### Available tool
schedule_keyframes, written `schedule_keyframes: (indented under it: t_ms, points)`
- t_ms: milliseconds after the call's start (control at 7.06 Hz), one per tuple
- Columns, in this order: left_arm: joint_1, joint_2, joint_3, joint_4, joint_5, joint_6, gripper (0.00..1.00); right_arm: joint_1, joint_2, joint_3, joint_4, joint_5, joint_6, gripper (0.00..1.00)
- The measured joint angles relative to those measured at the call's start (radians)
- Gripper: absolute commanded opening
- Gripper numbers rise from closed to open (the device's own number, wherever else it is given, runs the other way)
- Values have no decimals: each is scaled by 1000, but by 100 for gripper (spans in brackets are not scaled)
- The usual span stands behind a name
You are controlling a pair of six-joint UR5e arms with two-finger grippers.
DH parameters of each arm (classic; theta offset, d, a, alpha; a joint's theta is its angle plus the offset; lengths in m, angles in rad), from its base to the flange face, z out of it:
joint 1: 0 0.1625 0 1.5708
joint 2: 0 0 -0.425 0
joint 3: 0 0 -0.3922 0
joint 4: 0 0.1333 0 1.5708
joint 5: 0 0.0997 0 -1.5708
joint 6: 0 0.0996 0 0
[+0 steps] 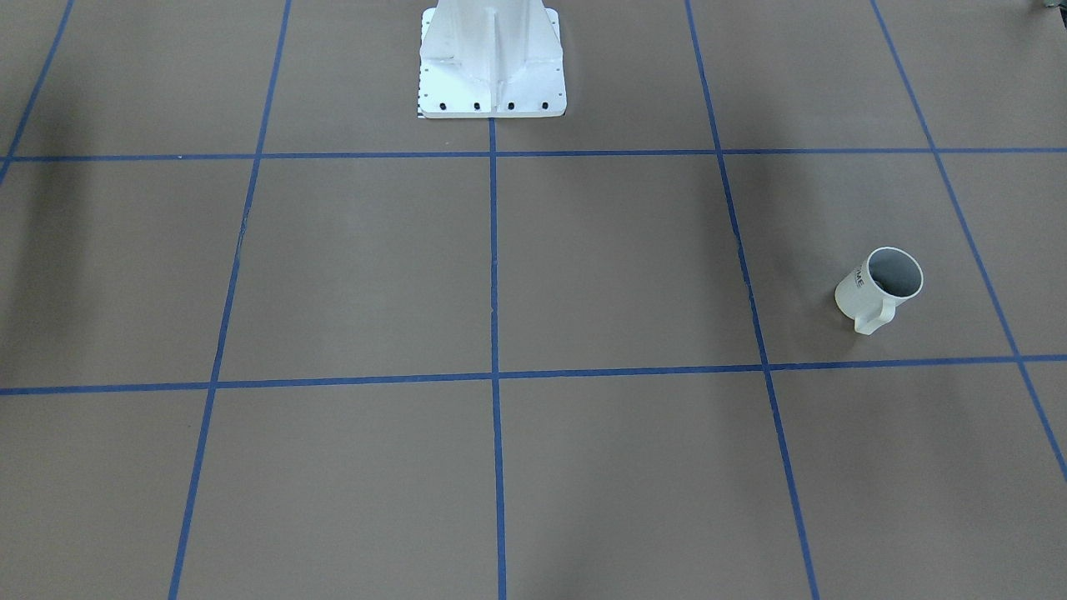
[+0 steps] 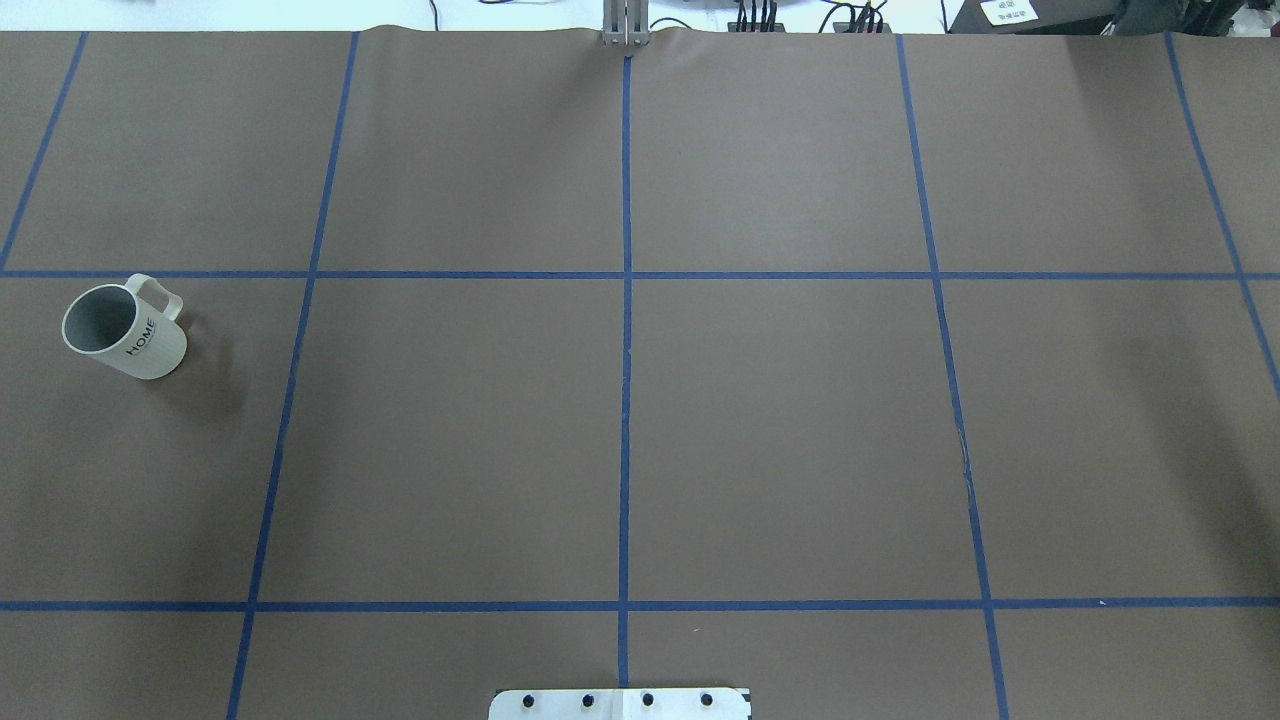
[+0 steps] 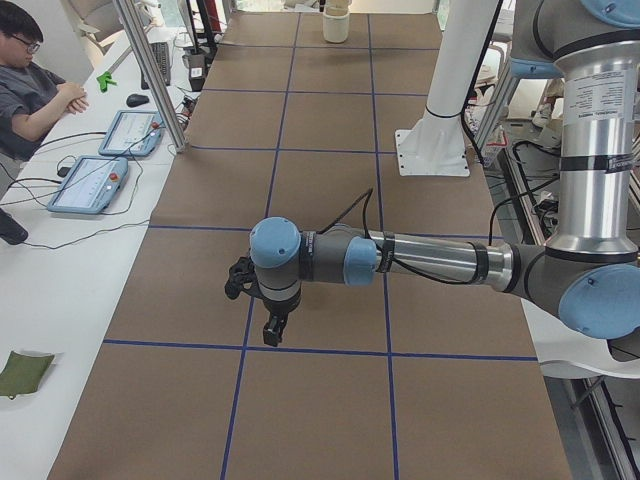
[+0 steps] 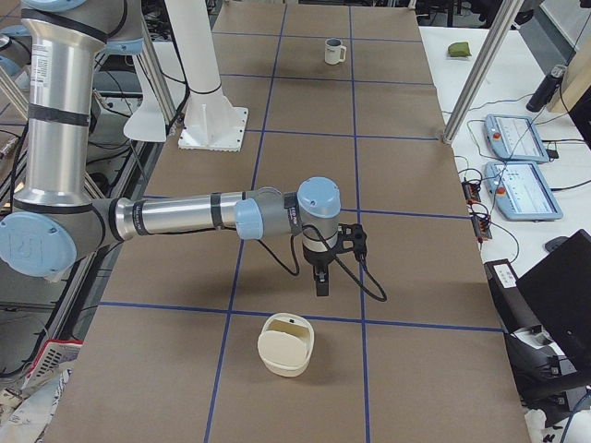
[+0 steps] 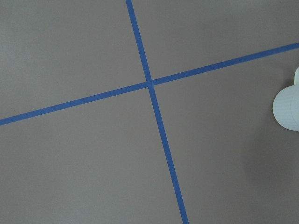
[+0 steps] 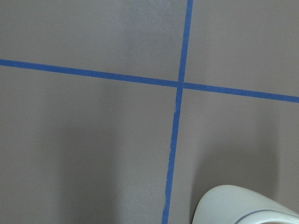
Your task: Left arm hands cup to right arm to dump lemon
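Observation:
The cup [image 2: 125, 332], a white mug lettered "HOME", stands upright on the brown table at the robot's far left; it also shows in the front view [image 1: 880, 287] and small at the far end of the exterior right view [image 4: 334, 52]. Its inside looks plain grey and no lemon shows. A white rounded edge at the right of the left wrist view [image 5: 287, 108] may be the cup. My left gripper [image 3: 270, 328] hangs over the table, points down, and shows only in the exterior left view. My right gripper [image 4: 320, 280] shows only in the exterior right view. I cannot tell whether either is open.
A cream tub [image 4: 285, 345] sits on the table just past my right gripper; its rim shows in the right wrist view [image 6: 243, 207] and far off in the exterior left view [image 3: 337, 25]. The white robot pedestal [image 1: 492, 71] stands midway along the table's edge. An operator [image 3: 30, 95] and tablets [image 3: 88, 185] are at a side table.

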State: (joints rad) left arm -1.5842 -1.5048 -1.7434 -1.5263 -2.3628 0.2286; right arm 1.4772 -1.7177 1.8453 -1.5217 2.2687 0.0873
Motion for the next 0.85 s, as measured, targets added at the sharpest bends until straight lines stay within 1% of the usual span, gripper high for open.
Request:
schedule_keyframes:
  t_ms: [567, 850]
  points:
    - [0, -5, -15, -50, 0, 5, 100, -6, 12, 2, 2, 0, -1, 100]
    - [2, -33, -13, -69, 0, -11, 100, -32, 44, 3, 38, 2, -8, 100]
